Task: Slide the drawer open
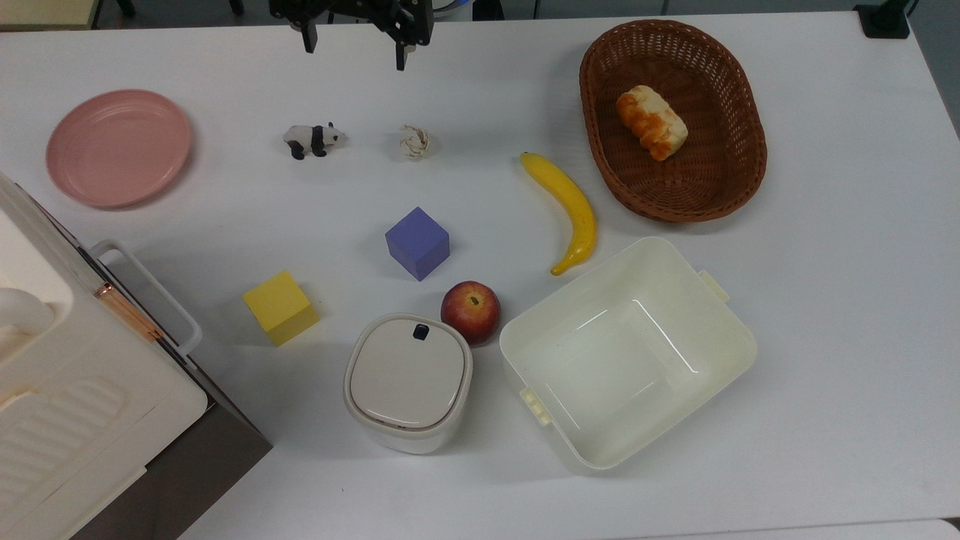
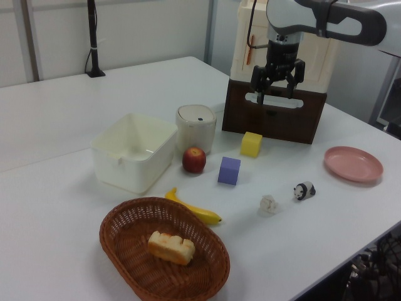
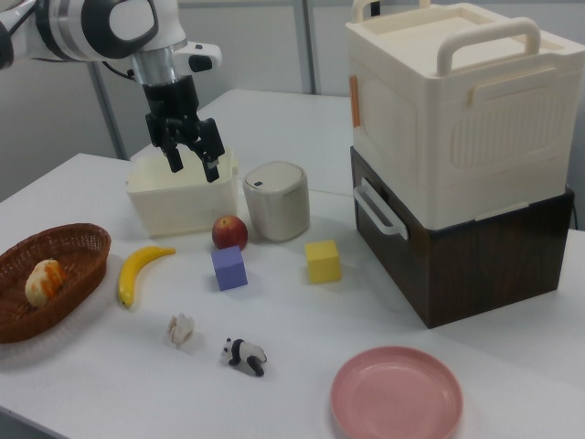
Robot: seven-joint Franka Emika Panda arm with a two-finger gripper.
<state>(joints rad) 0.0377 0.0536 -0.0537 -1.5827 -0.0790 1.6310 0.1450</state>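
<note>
Drawer: dark-brown wooden drawer (image 3: 457,265), shut, likely stiff and heavy.
Hold: white loop handle (image 3: 378,210).
Tool: black two-finger gripper (image 3: 194,152), spread wide, empty.

The arm (image 3: 101,23) is glossy white with rounded shells and dark grey bands at its joints. Below the last white link sits a silvery wrist ring, then the black gripper (image 3: 194,157): a squat angular body with two slim black fingers (image 3: 213,157), tips pale
</note>
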